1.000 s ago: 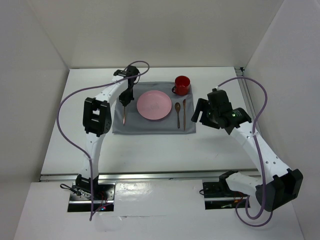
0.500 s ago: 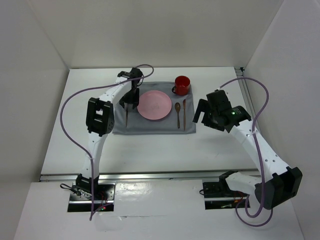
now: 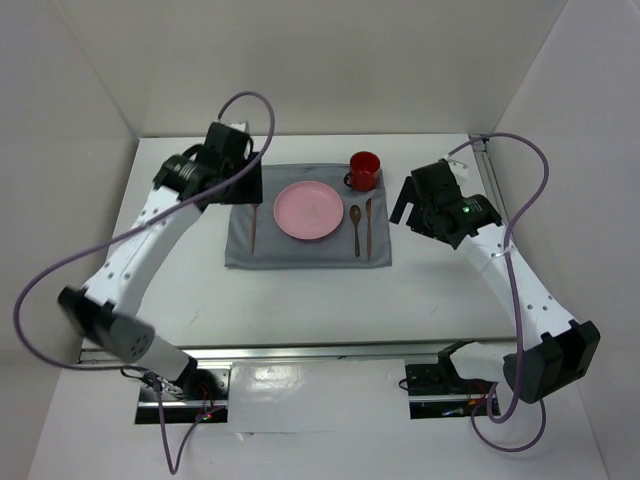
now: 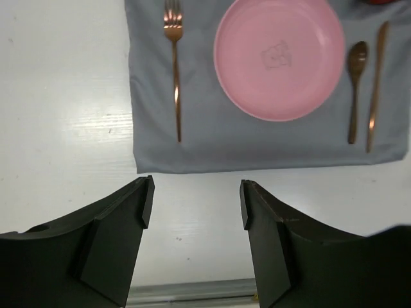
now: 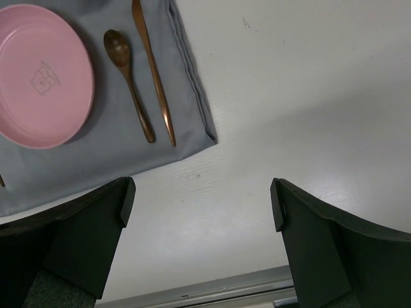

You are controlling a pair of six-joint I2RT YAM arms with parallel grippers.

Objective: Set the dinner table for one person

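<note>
The table (image 3: 300, 300) spreads out ahead of both arms, with a rail (image 3: 300, 351) along its near edge. A grey cloth (image 3: 300, 252) is laid on its middle. On the cloth a pink plate (image 3: 308, 210) is centred. A fork (image 3: 254, 225) lies just left of it, and a spoon (image 3: 355, 228) and a knife (image 3: 368, 225) lie side by side just right of it. A red cup (image 3: 364, 170) stands at the cloth's far edge, beyond the spoon and knife.

The left gripper (image 4: 196, 192) is held above the cloth's far left corner, its fingers apart and nothing between them. The right gripper (image 5: 202, 186) is held right of the cloth, likewise spread and empty.

The place is judged to be fully set, so the step in hand is taken to be clearing the arms away. For this to be done well:

- Each gripper should be raised first and only then drawn toward the near edge, so that no finger is dragged across the cloth.
- The left arm should be carried out over the bare table at the left, not back over the fork and plate.
- The right arm should be kept right of the knife and away from the cup.
- The fingers are best left apart, so that no fold of cloth can be pinched. A single snag on the cloth would shift every piece at once.
</note>
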